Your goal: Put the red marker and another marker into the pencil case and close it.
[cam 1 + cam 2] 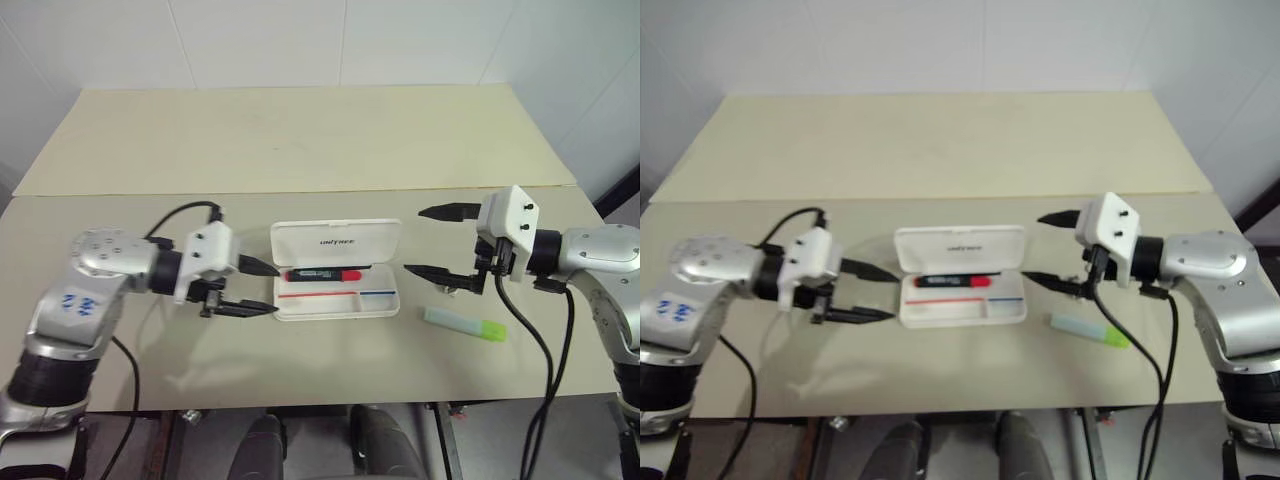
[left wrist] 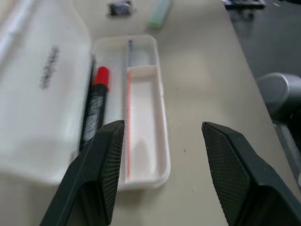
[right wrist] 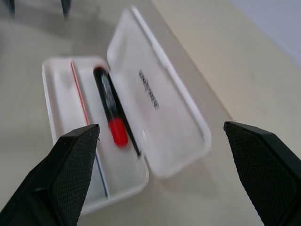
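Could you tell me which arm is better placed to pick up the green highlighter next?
Right. The highlighter lies on the table just below the open right gripper, while the left gripper is across the pencil case, which already holds the red marker.

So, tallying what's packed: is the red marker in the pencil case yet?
Yes. The red marker lies in the open pencil case, in the tray beside the raised lid.
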{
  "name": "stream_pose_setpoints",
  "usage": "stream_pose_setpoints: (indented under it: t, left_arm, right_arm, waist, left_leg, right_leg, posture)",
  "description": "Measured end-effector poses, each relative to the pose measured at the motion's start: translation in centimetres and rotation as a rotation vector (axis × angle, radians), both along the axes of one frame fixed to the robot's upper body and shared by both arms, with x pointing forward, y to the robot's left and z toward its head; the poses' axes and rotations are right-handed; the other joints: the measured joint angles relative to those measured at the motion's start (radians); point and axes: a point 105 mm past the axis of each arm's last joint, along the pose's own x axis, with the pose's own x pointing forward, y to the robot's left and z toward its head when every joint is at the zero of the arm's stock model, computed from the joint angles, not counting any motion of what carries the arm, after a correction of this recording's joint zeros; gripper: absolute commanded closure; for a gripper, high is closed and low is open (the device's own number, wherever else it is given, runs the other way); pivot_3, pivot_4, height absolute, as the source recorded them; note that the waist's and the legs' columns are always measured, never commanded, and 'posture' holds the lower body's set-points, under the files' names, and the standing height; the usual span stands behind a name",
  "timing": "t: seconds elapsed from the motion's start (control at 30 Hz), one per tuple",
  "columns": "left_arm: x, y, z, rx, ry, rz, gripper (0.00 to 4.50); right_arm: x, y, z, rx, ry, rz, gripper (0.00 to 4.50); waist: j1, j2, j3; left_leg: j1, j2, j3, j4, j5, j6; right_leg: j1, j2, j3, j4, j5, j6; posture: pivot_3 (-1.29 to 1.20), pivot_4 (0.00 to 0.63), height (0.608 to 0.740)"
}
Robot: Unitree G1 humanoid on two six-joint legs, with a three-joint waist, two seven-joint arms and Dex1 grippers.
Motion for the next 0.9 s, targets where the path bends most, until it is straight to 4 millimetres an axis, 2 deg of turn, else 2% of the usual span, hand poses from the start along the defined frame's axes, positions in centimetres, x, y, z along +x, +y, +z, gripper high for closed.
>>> stream_pose_setpoints:
  t: [0.1, 0.13, 0.33, 0.4, 0.47, 0.57, 0.73, 0.9]
  left_arm:
    - [-0.4, 0.9, 0.9, -0.056, -0.026, 0.019, 0.21]
    - [-0.6, 1.2, 1.0, -0.072, -0.028, 0.023, 0.03]
    - [-1.4, 2.5, 1.5, -0.105, -0.043, 0.026, 0.03]
    - [-1.5, 2.6, 1.5, -0.115, -0.037, 0.024, 0.03]
    - [-1.6, 2.7, 1.4, -0.117, -0.033, 0.017, 0.03]
    - [-1.7, 3.0, 1.2, -0.103, -0.023, 0.011, 0.03]
    - [-1.6, 3.0, 0.7, -0.09, 0.011, 0.002, 0.03]
    - [-1.6, 2.9, 0.8, -0.085, 0.008, -0.003, 0.03]
  right_arm:
    - [0.3, -1.6, -0.7, -0.062, 0.05, -0.038, 0.0]
    - [0.4, -2.2, -1.0, -0.092, 0.07, -0.051, 0.0]
    - [-1.1, -5.2, -3.6, -0.244, 0.278, -0.139, 0.0]
    - [-1.8, -5.1, -4.1, -0.257, 0.325, -0.13, 0.0]
    - [-2.6, -5.0, -4.6, -0.278, 0.364, -0.111, 0.0]
    - [-3.6, -5.7, -5.9, -0.334, 0.418, -0.12, 0.0]
    - [-4.1, -5.8, -7.2, -0.409, 0.448, -0.118, 0.0]
    - [-3.6, -5.3, -8.6, -0.432, 0.448, -0.122, 0.0]
  waist:
    - [0.0, 0.0, 0.0]
    - [0.001, 0.0, 0.0]
    - [0.001, 0.0, 0.0]
    - [0.001, 0.0, 0.0]
    - [0.0, 0.0, 0.0]
    - [0.0, 0.0, 0.0]
    - [-0.002, 0.0, 0.0]
    - [-0.002, -0.001, 0.0]
  left_leg:
    - [0.0, 0.0, 0.0, 0.0, 0.0, 0.0]
    - [0.0, 0.0, 0.0, 0.0, 0.0, 0.0]
    - [0.0, 0.0, 0.001, 0.0, 0.0, 0.0]
    - [0.0, 0.0, 0.001, 0.0, 0.0, 0.0]
    - [0.001, 0.001, 0.002, 0.0, 0.0, 0.0]
    - [0.002, 0.001, 0.004, 0.0, 0.0, 0.0]
    - [0.005, 0.002, 0.01, 0.0, 0.0, 0.0]
    - [0.005, 0.002, 0.012, 0.0, 0.0, 0.0]
  right_leg:
    - [0.0, 0.0, 0.0, 0.0, 0.0, 0.0]
    - [0.0, 0.0, 0.0, 0.0, 0.0, 0.0]
    - [0.0, 0.0, 0.0, -0.001, 0.0, -0.001]
    - [0.0, 0.0, 0.0, -0.001, -0.002, -0.003]
    - [0.0, 0.0, 0.0, -0.001, -0.008, -0.014]
    - [0.0, 0.0, 0.001, -0.001, -0.008, -0.015]
    - [0.0, 0.0, 0.006, -0.001, -0.009, -0.016]
    - [0.0, 0.001, 0.009, -0.001, -0.008, -0.016]
  posture:
    - [0.0, 0.15, 0.74]
    - [0.0, 0.15, 0.74]
    - [0.0, 0.15, 0.74]
    - [0.0, 0.15, 0.74]
    - [0.0, 0.15, 0.74]
    - [0.0, 0.15, 0.74]
    - [0.0, 0.15, 0.74]
    - [0.0, 0.15, 0.74]
